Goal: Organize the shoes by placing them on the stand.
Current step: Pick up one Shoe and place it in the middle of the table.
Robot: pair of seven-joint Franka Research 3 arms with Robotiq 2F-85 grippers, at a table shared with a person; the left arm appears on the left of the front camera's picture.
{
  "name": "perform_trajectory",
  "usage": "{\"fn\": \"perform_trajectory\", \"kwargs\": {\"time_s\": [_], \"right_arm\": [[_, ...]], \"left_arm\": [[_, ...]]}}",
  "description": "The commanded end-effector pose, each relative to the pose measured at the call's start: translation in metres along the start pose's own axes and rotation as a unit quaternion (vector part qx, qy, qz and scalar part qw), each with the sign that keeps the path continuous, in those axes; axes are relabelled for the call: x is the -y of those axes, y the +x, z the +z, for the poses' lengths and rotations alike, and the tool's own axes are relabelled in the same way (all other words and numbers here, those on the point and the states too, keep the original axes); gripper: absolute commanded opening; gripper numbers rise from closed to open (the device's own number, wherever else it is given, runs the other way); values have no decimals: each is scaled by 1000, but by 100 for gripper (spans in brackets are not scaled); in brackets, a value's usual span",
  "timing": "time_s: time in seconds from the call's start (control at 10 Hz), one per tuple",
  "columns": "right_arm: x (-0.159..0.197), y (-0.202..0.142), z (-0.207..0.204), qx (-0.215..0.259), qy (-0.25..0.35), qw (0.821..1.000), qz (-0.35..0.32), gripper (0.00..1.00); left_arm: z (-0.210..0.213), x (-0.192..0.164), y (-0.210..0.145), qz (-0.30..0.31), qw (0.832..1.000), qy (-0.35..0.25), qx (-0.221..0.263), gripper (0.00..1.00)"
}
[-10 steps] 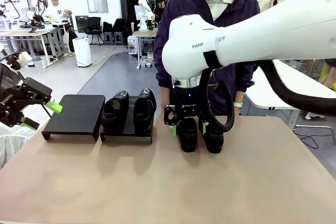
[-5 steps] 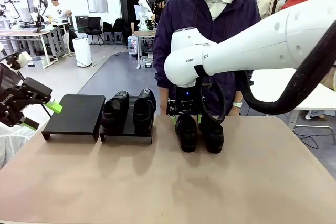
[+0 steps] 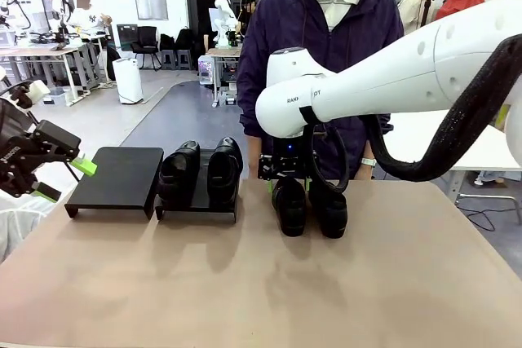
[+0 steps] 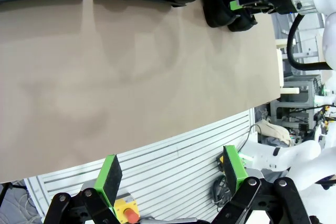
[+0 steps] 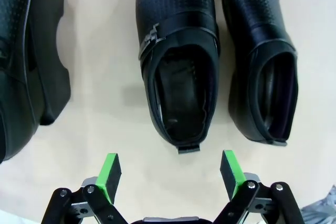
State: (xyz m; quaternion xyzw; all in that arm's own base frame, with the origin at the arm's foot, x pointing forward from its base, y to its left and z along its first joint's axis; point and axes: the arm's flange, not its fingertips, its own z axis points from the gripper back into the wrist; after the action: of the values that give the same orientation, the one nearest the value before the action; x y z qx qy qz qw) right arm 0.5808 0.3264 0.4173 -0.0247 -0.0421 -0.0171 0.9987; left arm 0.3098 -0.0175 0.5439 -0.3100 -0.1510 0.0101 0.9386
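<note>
Right gripper (image 5: 170, 174) hovers, jaws spread wide, behind the heel of a shoe (image 5: 178, 77) on the surface (image 5: 105, 108) mid-frame: best drop centred, pinch across the heel sides, then lift toward the empty tray (image 3: 118, 175) at left.

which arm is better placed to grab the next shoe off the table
Right. The right gripper hangs open just behind the heel of a loose shoe, lined up with it. The left gripper, also open, sits at the left edge of the table by the empty stand, far from that shoe.
</note>
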Motion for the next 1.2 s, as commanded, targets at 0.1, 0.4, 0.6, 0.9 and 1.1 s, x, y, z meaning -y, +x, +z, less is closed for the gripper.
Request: {"fn": "perform_trajectory", "kwargs": {"time_s": [0.1, 0.4, 0.6, 0.9, 1.1], "right_arm": [[2, 22, -19, 58, 12, 998, -16, 100], [7, 32, -29, 60, -28, 997, -49, 100], [9, 34, -34, 56, -37, 995, -67, 100], [18, 35, -43, 59, -51, 992, -98, 100], [22, 31, -48, 67, -61, 989, -119, 100]], "left_arm": [[-1, -3, -2, -8, 1000, -12, -1, 100], [-1, -3, -2, -8, 1000, -12, -1, 100], [-1, -3, -2, -8, 1000, -12, -1, 100], [-1, -3, -2, -8, 1000, -12, -1, 100], [-1, -3, -2, -8, 1000, -12, -1, 100]]}}
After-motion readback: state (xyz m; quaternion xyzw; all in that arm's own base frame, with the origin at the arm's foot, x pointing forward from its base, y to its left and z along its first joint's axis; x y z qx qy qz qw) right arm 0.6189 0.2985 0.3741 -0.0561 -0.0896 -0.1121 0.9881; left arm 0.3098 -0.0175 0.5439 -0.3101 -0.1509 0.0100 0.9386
